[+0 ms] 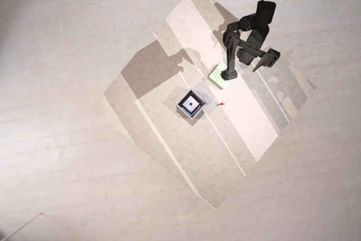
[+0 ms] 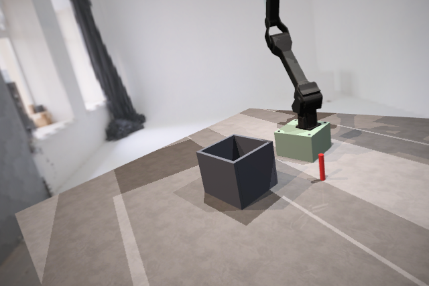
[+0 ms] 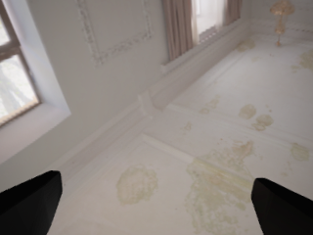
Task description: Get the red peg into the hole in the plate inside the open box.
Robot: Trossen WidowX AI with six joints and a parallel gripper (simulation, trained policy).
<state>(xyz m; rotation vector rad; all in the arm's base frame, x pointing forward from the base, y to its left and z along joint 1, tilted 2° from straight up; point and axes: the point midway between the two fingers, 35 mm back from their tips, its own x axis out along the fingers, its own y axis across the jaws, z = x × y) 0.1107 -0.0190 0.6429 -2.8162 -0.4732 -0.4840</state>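
The red peg [image 1: 222, 104] [image 2: 322, 167] stands upright on the table surface, to the right of the box in the top and exterior views. The dark grey open box [image 1: 184, 112] [image 2: 220, 176] stands upright. The pale plate [image 1: 186, 104] shows at its bottom in the top view, with a small dark hole [image 1: 190, 104] near its middle. In the exterior view the box's walls hide the plate. My gripper [image 3: 158, 185] is open and empty, its two black fingertips wide apart at the lower edges of the wrist view. It is away from the peg and box, and out of frame in the exterior view.
The arm stands on a light green base block [image 1: 215, 78] [image 2: 294, 146], behind the peg and box in the exterior view. The arm is raised high above the block. The wrist view shows only room walls, a window and ceiling between the fingers.
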